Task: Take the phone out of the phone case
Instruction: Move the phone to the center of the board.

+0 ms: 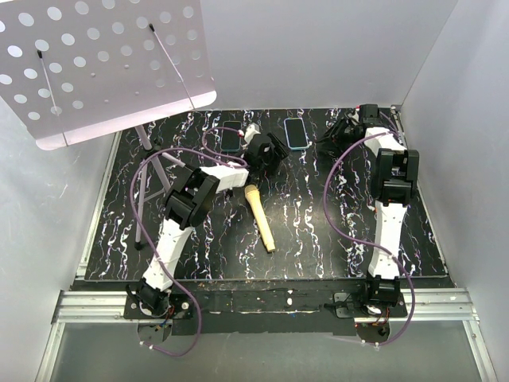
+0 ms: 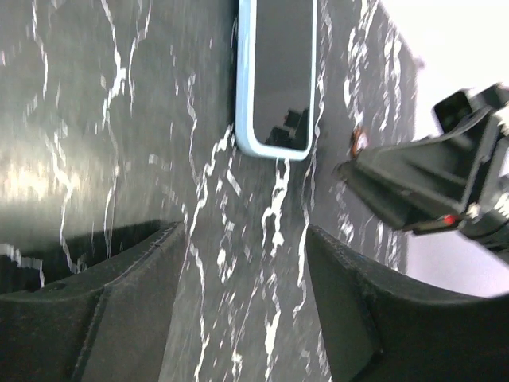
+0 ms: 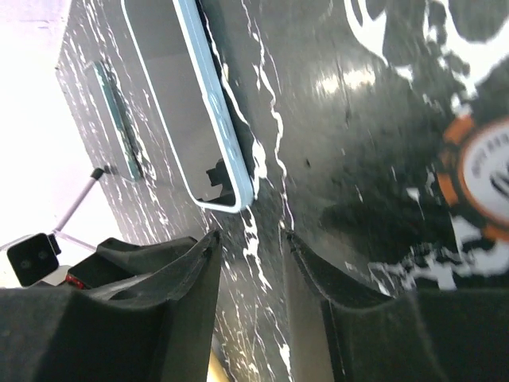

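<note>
A phone with a dark glossy screen in a light blue case point(image 1: 296, 134) lies flat at the back middle of the black marbled table. It shows in the left wrist view point(image 2: 274, 76) and in the right wrist view point(image 3: 195, 103). My left gripper point(image 1: 269, 151) is just left of it, open and empty point(image 2: 246, 302), with the case's end ahead of the fingers. My right gripper point(image 1: 348, 127) is to its right, open and empty point(image 3: 250, 270), low over the table. Neither gripper touches the case.
A second dark phone with a teal edge point(image 1: 231, 137) lies left of the left gripper, also seen edge-on point(image 3: 115, 119). A yellow microphone point(image 1: 260, 216) lies mid-table. A white perforated music stand point(image 1: 103, 64) overhangs the back left. An orange round sticker point(image 3: 485, 183) is on the table.
</note>
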